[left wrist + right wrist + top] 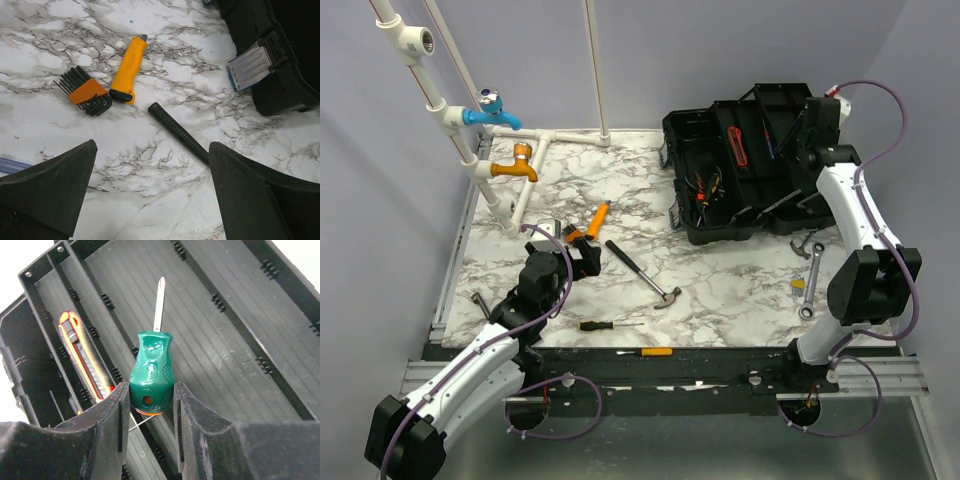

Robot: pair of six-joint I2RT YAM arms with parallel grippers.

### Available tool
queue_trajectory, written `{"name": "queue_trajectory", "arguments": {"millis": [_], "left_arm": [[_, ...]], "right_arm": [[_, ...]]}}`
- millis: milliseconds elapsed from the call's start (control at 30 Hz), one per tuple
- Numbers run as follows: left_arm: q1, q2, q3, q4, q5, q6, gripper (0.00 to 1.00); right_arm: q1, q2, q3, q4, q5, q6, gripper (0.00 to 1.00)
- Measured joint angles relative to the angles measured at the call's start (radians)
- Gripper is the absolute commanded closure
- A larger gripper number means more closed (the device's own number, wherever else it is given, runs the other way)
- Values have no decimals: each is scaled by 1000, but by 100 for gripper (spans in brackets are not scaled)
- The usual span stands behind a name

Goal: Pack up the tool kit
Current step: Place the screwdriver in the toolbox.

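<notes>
Packing in progress: my right pincer point(150, 390) is clamped on the green stubby screwdriver point(151, 371). That arm is reached out over the open toolbox point(225, 355), blade aimed along a bare channel beside the red box cutter point(82, 352). Next, I reckon: drop lower, then let go so it lies flat in that channel. My left pincer point(152, 147) hangs spread wide and empty above the table left of the toolbox, with the hammer point(177, 132) handle just ahead, probably the next pick.

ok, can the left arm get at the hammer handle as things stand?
Probably yes. The left hand is open and hovers over the hammer handle, which lies ahead between its fingers on bare tabletop. The yellow knife and hex keys lie apart from it, further off.
</notes>
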Motion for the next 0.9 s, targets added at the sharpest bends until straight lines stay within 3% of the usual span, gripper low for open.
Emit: {"name": "queue_trajectory", "arguments": {"millis": [167, 267, 367, 433, 633, 900], "left_arm": [[0, 0, 0, 0, -1, 6, 4], [0, 0, 0, 0, -1, 7, 4], [0, 0, 0, 0, -1, 10, 4], [0, 0, 0, 0, -1, 10, 4], [0, 0, 0, 0, -1, 10, 4], [0, 0, 0, 0, -1, 10, 4]], "right_arm": [[-28, 0, 0, -6, 6, 6, 69], [-42, 0, 0, -9, 8, 6, 55], [-51, 0, 0, -16, 14, 9, 25], [-54, 0, 0, -21, 16, 11, 18], [-53, -16, 0, -40, 6, 11, 17], [15, -165, -29, -41, -151, -49, 19]]}}
